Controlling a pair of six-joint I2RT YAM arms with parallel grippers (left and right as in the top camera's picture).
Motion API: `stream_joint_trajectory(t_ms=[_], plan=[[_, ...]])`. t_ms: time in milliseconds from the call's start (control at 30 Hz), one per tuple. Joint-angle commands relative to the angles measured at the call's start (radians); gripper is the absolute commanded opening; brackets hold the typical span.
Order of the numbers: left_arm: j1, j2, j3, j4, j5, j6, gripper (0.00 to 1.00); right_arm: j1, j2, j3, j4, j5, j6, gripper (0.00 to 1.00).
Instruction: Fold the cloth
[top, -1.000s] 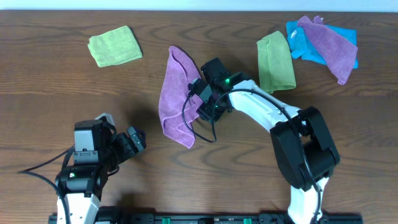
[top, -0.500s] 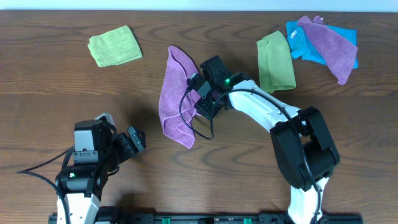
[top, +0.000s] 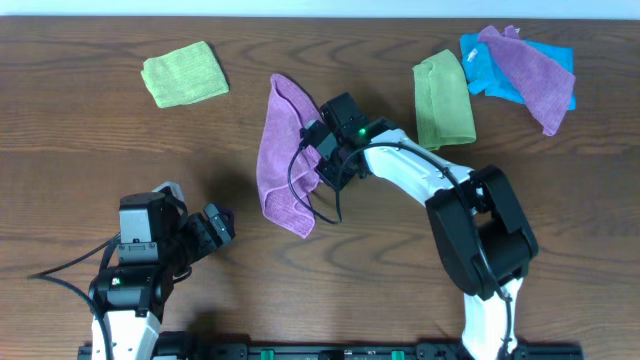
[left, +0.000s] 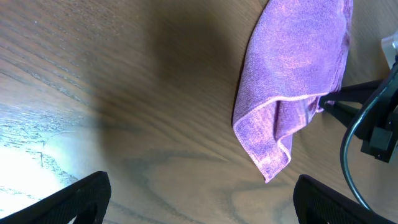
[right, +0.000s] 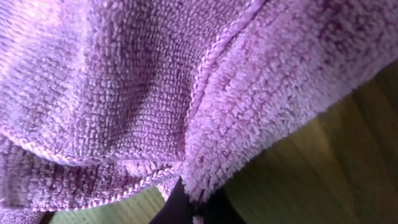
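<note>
The purple cloth lies doubled into a long strip; hemmed corners overlap at its near end.

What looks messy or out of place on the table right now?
The centre purple cloth lies half folded, its lower edges mismatched, with the right end effector pinching its side. At the far right corner, a second purple cloth sprawls crumpled over a blue cloth.

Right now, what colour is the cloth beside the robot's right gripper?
The cloth is purple. The right wrist view shows it best, close up.
</note>
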Motion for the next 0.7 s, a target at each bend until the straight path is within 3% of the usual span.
stream_joint_trajectory(t_ms=[0, 400, 667], plan=[[-0.005, 0.001, 0.022, 0.001, 0.007, -0.005, 0.95, 0.008, -0.028, -0.005, -0.020, 0.059, 0.018, 0.01], [-0.005, 0.001, 0.022, 0.048, 0.010, -0.081, 0.95, 0.008, -0.304, -0.005, -0.236, 0.304, 0.051, 0.01], [-0.005, 0.001, 0.022, 0.046, 0.108, -0.118, 0.95, 0.009, -0.362, -0.005, -0.391, 0.415, 0.031, 0.02]])
